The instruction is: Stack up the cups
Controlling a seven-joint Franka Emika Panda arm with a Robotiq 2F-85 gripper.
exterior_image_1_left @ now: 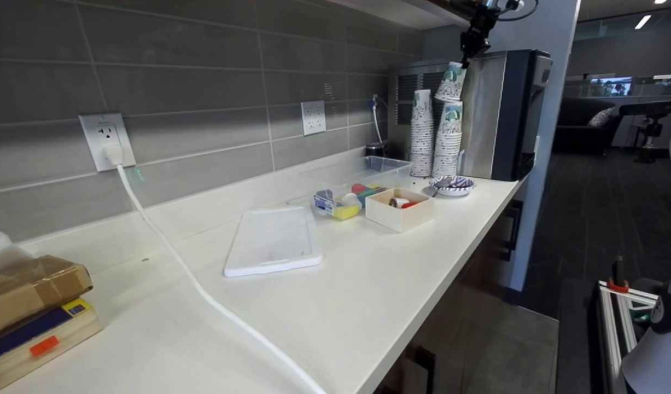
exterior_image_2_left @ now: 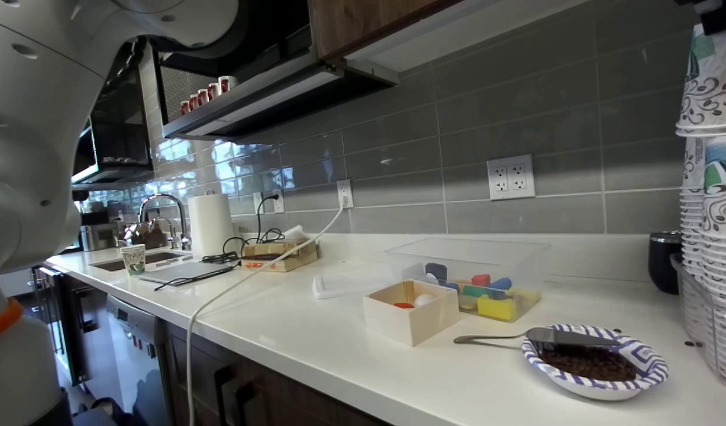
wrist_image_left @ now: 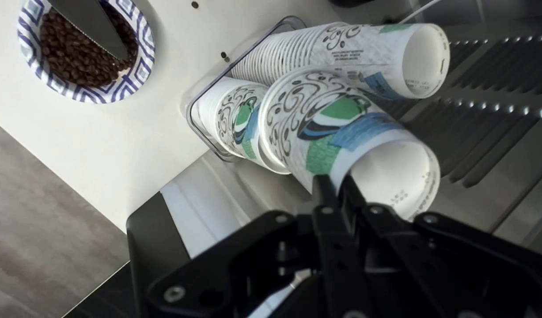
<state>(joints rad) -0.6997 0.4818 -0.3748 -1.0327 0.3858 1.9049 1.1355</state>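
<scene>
"The claw [wrist_image_left: 336,187], what's it on?"

"Clamped on the base edge of an upturned printed paper cup [wrist_image_left: 341,132], over one ribbed column [exterior_image_1_left: 448,153]."

"And the worktop [exterior_image_1_left: 335,312], left to right?"

"White cord [exterior_image_1_left: 206,295], smooth flat lid [exterior_image_1_left: 275,235], clear bin [exterior_image_2_left: 516,263] of coloured blocks [exterior_image_2_left: 496,308], square wooden box [exterior_image_1_left: 387,215], a twin column [exterior_image_1_left: 421,142], zigzag-rimmed bowl [exterior_image_1_left: 454,192], then a slotted metal machine [exterior_image_1_left: 485,115] walling in both columns."

Toward one o'clock in an exterior view, we saw the gripper [exterior_image_1_left: 465,61] holding a tilted, upside-down cup [exterior_image_1_left: 451,82] over a cup column [exterior_image_1_left: 448,140]; beside it, at nine o'clock, stood a second column [exterior_image_1_left: 421,135].
</scene>
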